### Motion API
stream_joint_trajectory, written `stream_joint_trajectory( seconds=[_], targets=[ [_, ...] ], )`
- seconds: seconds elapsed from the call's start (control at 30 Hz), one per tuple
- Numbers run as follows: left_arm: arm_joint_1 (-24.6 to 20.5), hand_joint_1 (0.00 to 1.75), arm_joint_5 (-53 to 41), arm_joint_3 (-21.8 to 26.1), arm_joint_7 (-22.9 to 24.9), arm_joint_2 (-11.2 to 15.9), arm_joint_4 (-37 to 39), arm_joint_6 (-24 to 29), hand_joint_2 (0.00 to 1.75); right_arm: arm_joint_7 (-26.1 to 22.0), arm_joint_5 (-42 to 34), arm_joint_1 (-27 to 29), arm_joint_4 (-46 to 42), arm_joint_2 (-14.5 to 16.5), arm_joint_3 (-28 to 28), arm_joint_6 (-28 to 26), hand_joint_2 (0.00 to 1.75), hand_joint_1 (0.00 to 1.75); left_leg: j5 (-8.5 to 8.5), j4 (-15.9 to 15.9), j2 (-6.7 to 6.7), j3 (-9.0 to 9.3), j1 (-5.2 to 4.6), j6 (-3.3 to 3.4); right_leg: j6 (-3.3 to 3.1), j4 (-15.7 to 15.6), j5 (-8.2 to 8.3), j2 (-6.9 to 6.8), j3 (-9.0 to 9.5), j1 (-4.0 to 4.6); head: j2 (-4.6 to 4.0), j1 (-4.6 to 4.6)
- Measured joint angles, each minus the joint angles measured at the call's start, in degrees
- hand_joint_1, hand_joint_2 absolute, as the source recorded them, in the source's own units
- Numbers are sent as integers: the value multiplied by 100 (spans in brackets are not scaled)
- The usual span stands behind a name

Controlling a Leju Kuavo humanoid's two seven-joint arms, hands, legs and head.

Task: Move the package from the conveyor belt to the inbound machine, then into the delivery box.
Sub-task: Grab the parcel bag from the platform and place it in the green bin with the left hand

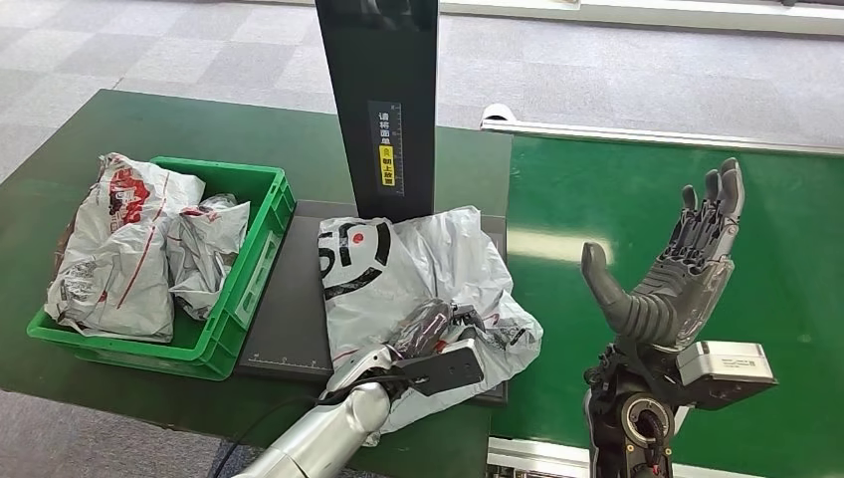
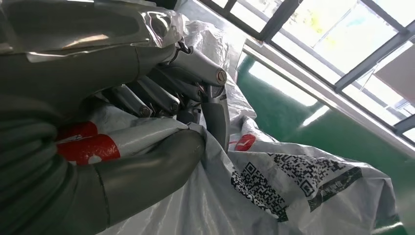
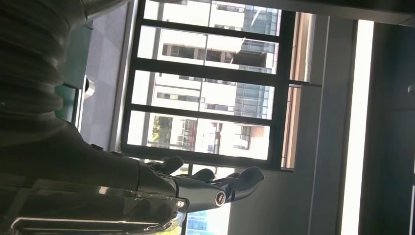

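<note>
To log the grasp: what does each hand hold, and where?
The left hand grips the white package at its near edge, plastic bunched between thumb and fingers. The right hand holds nothing.

A crinkled, glossy plastic package (image 1: 418,274) is being gripped by the left hand (image 1: 438,329), whose arm is showing smooth silver metal. The matt dark platform (image 1: 289,319) and a hard green plastic crate (image 1: 254,249), at nine o'clock, are being carried on the matt green tabletop (image 1: 90,129).

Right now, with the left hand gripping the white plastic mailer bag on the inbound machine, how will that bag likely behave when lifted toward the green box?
The mailer bag is crumpled and bunches around the left hand, so it will probably sag and droop. Its glossy film may slip between the fingers. It lies fairly flat on the scanner platform, suggesting light contents, though that is uncertain.
</note>
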Motion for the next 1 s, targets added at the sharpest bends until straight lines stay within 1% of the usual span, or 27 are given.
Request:
stream_joint_trajectory(
  seconds=[0.07, 0.13, 0.27, 0.37, 0.43, 0.63, 0.77, 0.9, 1.0],
  targets=[
    [44, 175, 208, 72, -120, 12, -139, 92, 175, 4, -9, 2, 1, 0, -8, -9, 175, 0, 0, 0, 0, 0, 0, 0, 0, 0, 0, 0, 0, 0, 0, 1],
    [146, 175, 530, 173, -233, 50, -469, 146, 175, 5, -26, 5, 1, 0, -19, -30, 175, 0, 0, 0, 1, 0, 0, 0, 0, 0, 0, 1, -1, 0, 0, 2],
    [469, 175, 1250, 379, -280, 191, -1612, 70, 175, -13, -72, 14, 5, -1, -46, -90, 175, 0, 0, -1, 1, -1, 1, 0, 0, 1, 0, 1, -3, 1, 0, 1],
    [710, 175, 1595, 501, -314, 315, -2466, 61, 175, -50, -99, 27, 11, -2, -60, -127, 175, 0, 0, -1, 1, -1, 1, 0, -1, 1, -1, 1, -4, 1, 0, 1],
    [820, 175, 1727, 559, -333, 383, -2881, 65, 175, -66, -111, 37, 15, -2, -67, -134, 175, 0, 0, -1, 1, -2, 1, 0, -1, 1, -1, 0, -3, 2, 0, 1],
    [1109, 175, 2287, 745, -474, 545, -3861, 208, 175, -80, -151, 41, 47, -3, -76, -167, 175, 0, 0, -1, 1, -2, 1, 0, 0, 1, -1, 0, -4, 1, 1, 2],
    [1224, 175, 2435, 834, -477, 628, -4261, 251, 175, -82, -158, 40, 68, -5, -81, -199, 175, 0, 0, -1, 0, -3, 1, 0, 0, 1, -1, -2, -3, 1, 0, 1],
    [1373, 175, 2640, 977, -506, 696, -4685, 506, 175, -81, -180, 39, 81, -7, -95, -209, 175, 0, 0, -2, 2, -3, 1, -1, -1, 1, -1, 1, -5, 2, 0, 2],
    [1558, 175, 2742, 1187, -584, 756, -5127, 935, 175, -80, -189, 40, 82, -7, -110, -205, 175, 0, -1, -2, 2, -3, 2, -1, -1, 1, -1, 1, -7, 3, 0, 1]
  ],
)
